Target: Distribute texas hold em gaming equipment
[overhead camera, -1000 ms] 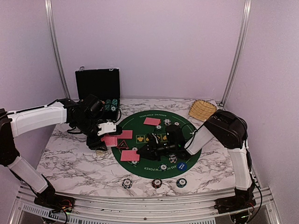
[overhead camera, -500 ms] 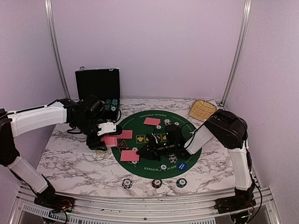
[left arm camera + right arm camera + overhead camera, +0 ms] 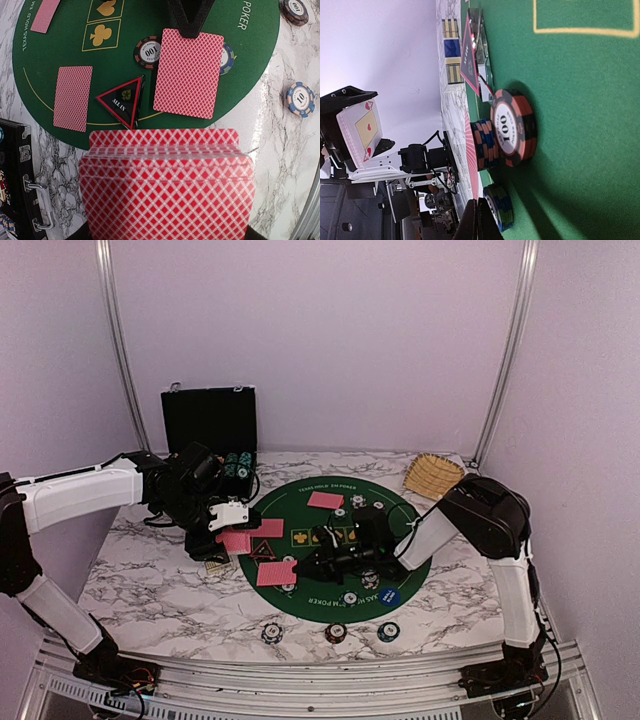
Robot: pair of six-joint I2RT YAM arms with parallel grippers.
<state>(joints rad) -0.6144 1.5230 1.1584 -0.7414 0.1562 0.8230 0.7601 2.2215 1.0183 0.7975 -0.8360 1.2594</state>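
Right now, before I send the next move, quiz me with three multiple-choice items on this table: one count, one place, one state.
1. How many chips lie on the bare marble near the arm bases, off the green mat?
A one; B three; C six.
2. Where is the card stack?
A flat on the mat; B between the left fingers; C on the marble.
3. The right fingers are:
A open over the mat; B shut on a chip; C shut on a single card.

Answers:
1 B, the top view shows three in a row along the near edge.
2 B, the fanned stack fills the foreground of the left wrist view.
3 C, the black fingers pinch that card's edge.
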